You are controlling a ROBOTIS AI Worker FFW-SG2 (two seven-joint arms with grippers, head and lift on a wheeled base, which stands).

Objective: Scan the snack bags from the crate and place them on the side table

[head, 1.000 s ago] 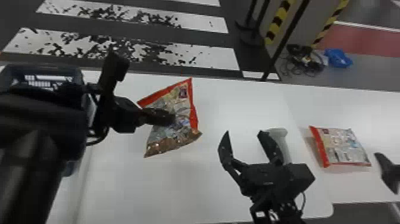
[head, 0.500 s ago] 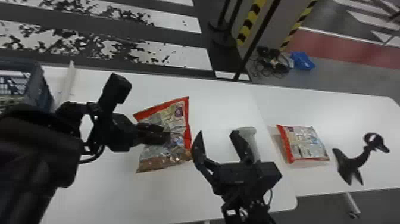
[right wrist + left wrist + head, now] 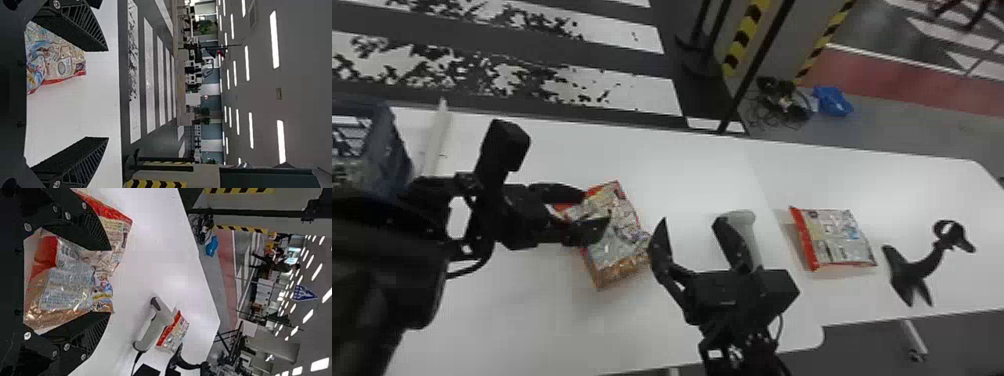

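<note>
One bag [image 3: 619, 227], left hand [image 3: 597, 205] newly spread

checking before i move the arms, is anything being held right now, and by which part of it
Nothing looks held: the left gripper is open over the snack bag, though contact can't be ruled out, and the right gripper is open too.

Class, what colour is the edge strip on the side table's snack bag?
The edge strip is red, seen best in the head view.

Blue item [image 3: 832, 101] on floor beside cables [image 3: 777, 105]; black pole [image 3: 760, 60], hazard tape [image 3: 744, 37] near. Red floor strip [image 3: 882, 85] behind. Wrist views: ceiling lights [image 3: 275, 39], plants [image 3: 204, 26], blue sign [image 3: 303, 293].
</note>
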